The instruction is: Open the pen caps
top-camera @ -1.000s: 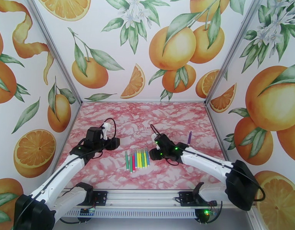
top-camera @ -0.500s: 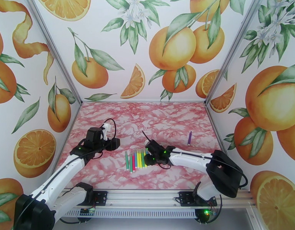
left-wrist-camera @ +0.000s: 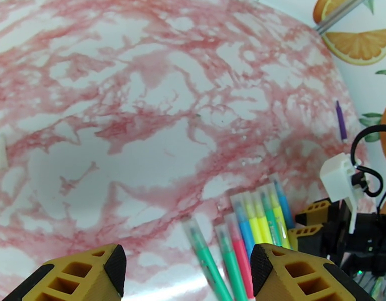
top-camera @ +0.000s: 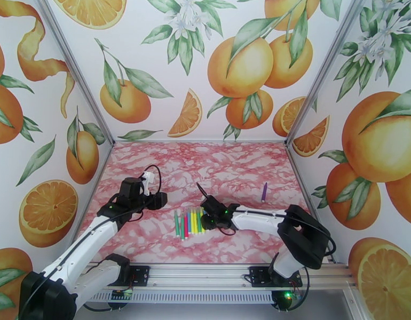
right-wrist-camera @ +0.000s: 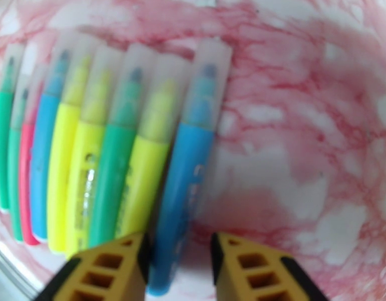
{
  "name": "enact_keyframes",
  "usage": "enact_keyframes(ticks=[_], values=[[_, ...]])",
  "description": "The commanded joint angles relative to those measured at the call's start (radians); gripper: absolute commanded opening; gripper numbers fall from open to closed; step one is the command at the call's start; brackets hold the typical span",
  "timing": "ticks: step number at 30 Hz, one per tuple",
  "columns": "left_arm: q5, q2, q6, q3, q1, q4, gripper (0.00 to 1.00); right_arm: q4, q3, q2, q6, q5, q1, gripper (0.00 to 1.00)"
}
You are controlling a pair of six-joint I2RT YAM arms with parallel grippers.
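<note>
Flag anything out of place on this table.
One purple pen lies alone far to the right, well apart from the row of pens in the middle. The leftmost green pen sits slightly askew from its neighbours. Nothing looks spilled or damaged.

Lower ends of green pens (left-wrist-camera: 205,264) cut off in left wrist view.

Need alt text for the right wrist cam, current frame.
The yellow fingers of the right gripper straddle the near end of a blue pen, the rightmost in a row of coloured pens lying side by side on a pink marbled table. Their clear caps point away from the gripper.
</note>
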Motion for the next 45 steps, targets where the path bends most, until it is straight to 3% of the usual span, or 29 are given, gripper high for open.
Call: enact_keyframes(ticks=[1,16,24,37,45], values=[[0.002,-0.017,-0.001,-0.011,-0.006,0.032,0.69,0.009,0.008,0.021,0.017,0.040,0.005,0.38],[-0.037,-0.021,-0.021,-0.012,-0.005,0.032,0.70,-0.077,0.060,0.080,0.023,0.153,0.034,0.28],[-0.001,-0.015,-0.044,-0.018,-0.006,0.060,0.70,-0.055,0.038,0.031,0.044,0.165,0.041,0.21],[0.137,-0.001,-0.125,-0.023,-0.006,0.165,0.70,0.070,-0.040,-0.183,0.038,0.137,0.039,0.13],[0.285,0.029,-0.220,-0.060,-0.009,0.314,0.70,0.214,-0.100,-0.261,0.021,0.021,0.040,0.11]])
